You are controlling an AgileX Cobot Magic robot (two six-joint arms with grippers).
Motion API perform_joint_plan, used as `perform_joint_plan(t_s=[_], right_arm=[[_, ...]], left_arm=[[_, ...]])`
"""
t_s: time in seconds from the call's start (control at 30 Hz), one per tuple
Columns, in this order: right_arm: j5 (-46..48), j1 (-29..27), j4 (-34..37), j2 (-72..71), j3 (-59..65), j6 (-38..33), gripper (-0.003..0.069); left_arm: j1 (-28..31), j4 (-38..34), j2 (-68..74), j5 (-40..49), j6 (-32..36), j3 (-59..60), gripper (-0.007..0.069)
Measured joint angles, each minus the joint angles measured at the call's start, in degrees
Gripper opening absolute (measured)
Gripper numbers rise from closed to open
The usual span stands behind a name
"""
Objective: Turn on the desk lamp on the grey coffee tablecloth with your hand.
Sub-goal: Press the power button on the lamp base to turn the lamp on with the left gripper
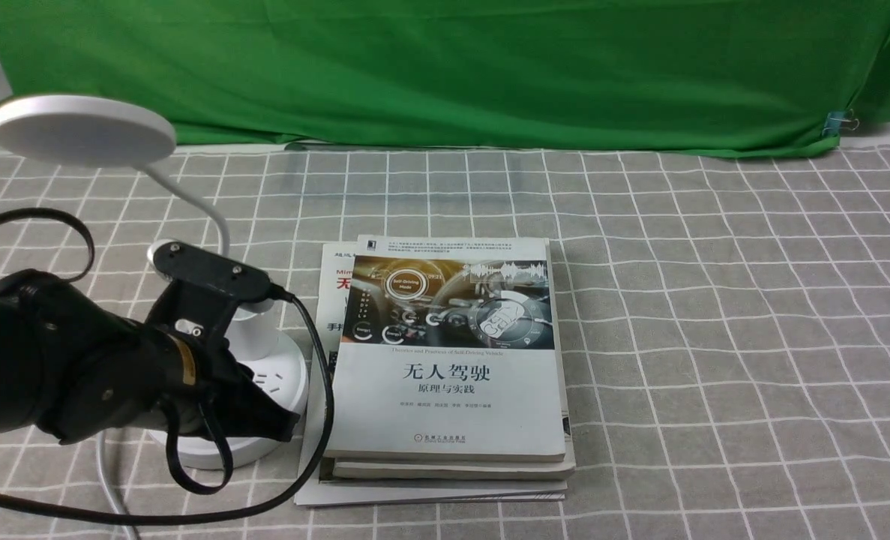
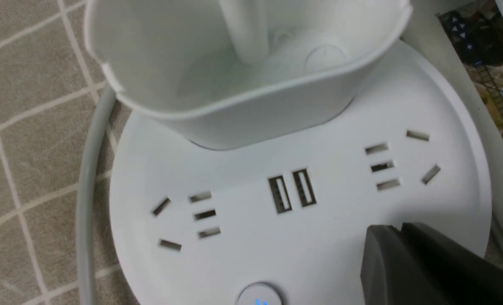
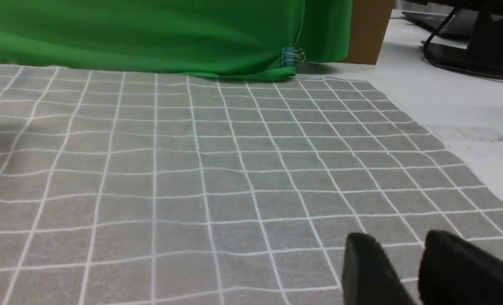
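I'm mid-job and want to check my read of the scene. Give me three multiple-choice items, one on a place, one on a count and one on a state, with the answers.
1. Where does the stack of books lie?
A. on the lamp's head
B. under the lamp
C. on the grey tablecloth, on the robot's right of the desk lamp

2. How many USB slots does the lamp's base show?
A. one
B. two
C. four

3. What is the left pincer doing?
A. shut, above the base, gripping nothing
B. clamped on the lamp's neck
C. lifting a book

Answers: C, because the front view shows the books beside the base. B, because the left wrist view shows two slots side by side. A, because its fingertips meet over the bare base.
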Motion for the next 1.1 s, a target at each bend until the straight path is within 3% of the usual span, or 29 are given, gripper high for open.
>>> perform_joint_plan(t_s=[1.1], right_arm=[[0.0, 0.0, 0.0, 0.0, 0.0, 0.0, 0.0245]], left_arm=[[0.0, 0.18, -1.38, 2.28, -2.77, -0.5, 0.0019]])
